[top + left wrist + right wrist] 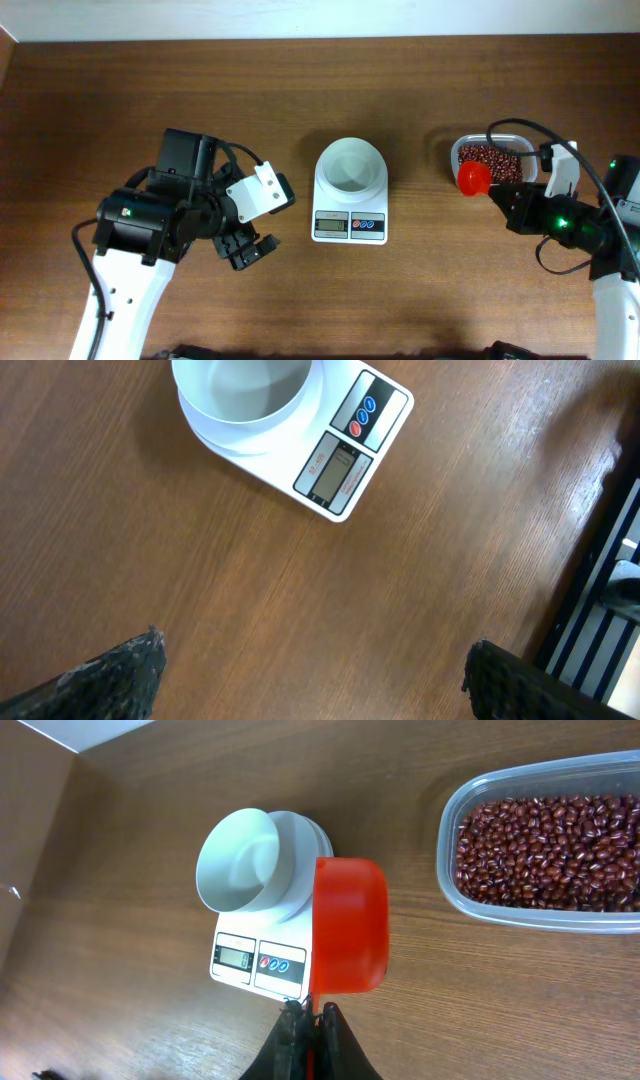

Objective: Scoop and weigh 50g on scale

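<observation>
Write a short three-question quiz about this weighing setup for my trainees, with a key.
1. Fill in: the beans lie in a clear ____.
2. True or false: the bowl on the scale already holds beans.
3. Which gripper holds the red scoop? A left, B right.
Key: 1 tub; 2 false, it is empty; 3 B, the right gripper.

White scale [349, 200], grey display [331, 226], red and blue round buttons [368, 226]. White bowl [350, 166]. Dark red-brown beans [497, 160]. Clear tub [520, 917]. Orange-red scoop [473, 178], plain. Brown wood-grain tabletop [430, 300], darker streaks. Arms [125, 290] white and black; green light [560, 222] on right arm.
</observation>
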### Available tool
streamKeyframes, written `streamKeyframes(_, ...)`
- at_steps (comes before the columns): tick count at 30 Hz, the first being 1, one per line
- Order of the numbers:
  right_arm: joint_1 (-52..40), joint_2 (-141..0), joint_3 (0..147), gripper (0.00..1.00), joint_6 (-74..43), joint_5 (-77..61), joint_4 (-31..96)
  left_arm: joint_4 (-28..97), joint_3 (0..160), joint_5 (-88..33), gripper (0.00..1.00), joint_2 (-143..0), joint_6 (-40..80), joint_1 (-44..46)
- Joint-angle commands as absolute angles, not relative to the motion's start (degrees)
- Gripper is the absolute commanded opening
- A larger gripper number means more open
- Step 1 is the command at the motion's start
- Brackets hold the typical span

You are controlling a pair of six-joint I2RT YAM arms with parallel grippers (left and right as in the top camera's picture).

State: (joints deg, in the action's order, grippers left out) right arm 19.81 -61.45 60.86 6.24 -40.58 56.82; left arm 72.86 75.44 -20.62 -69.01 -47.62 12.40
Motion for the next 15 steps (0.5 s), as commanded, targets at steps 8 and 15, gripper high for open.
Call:
streamKeyframes(8,19.5,-61.6,61.0,0.04,6.7,-41.3,58.1,72.9,75.9,-21.6,0.99,-69.3,-48.7,12.2)
streamKeyframes(15,19.5,-61.6,61.0,0.04,6.7,-41.3,58.3,72.9,75.9,-21.6,0.99,-69.3,-48.7,12.2)
